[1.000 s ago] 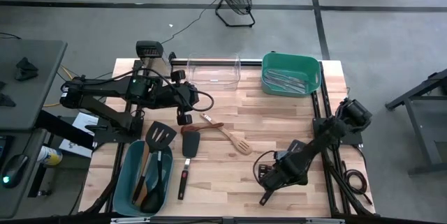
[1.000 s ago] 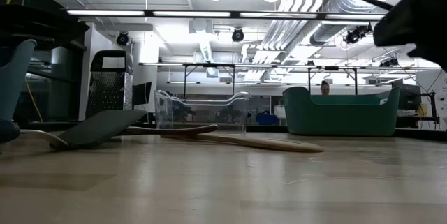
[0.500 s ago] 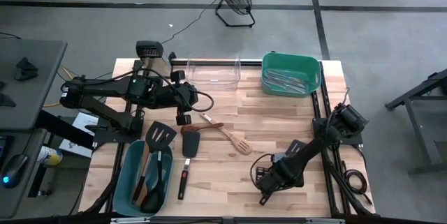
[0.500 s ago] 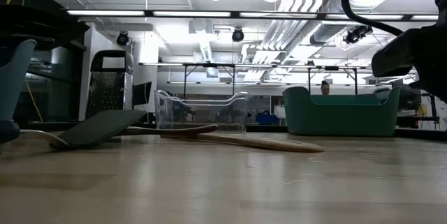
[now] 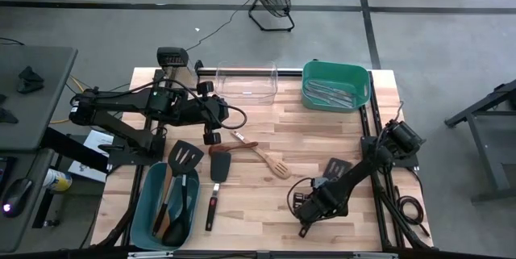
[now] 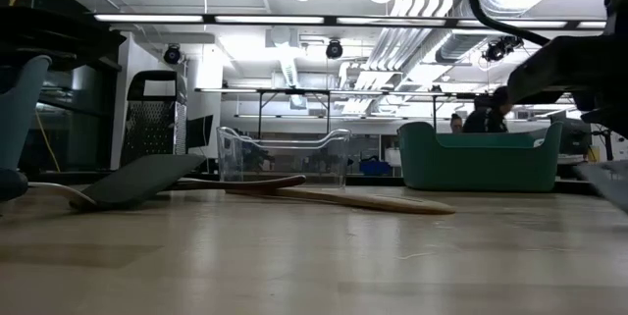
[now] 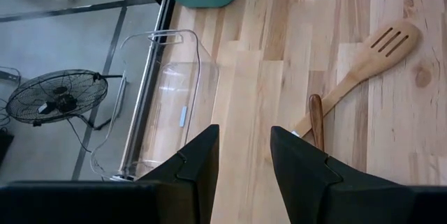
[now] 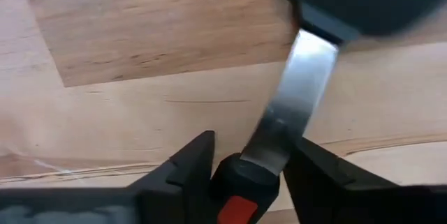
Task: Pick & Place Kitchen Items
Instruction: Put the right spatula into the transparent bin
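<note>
Near the front right of the table (image 5: 322,142), a black turner (image 8: 300,98) with a silvery neck and a red-trimmed handle is seen between the fingers of the right gripper (image 8: 241,165); its dark blade (image 5: 335,167) is seen just beyond the arm in the high view. The right fingers (image 8: 187,168) are closing around the handle on both sides, so the turner is not yet clamped. Whether the blade rests on the wood or is raised cannot be told.

Toward the table's middle, a wooden slotted spatula (image 5: 272,163) and a dark wooden spoon (image 5: 234,147) are found lying on the surface, their handles crossing. Just to their left, a black slotted turner (image 5: 185,157) and a black solid turner with a red-trimmed handle (image 5: 218,180) are noted. Several further utensils are held in the teal tub (image 5: 145,210) at the front left corner. Silvery metal pieces (image 5: 330,92) are seen in the green tub (image 5: 361,77) at the back right, beside the clear plastic bin (image 5: 246,81).

The left gripper (image 7: 243,158) is held above the back left area, its fingers apart and gripping nothing.
</note>
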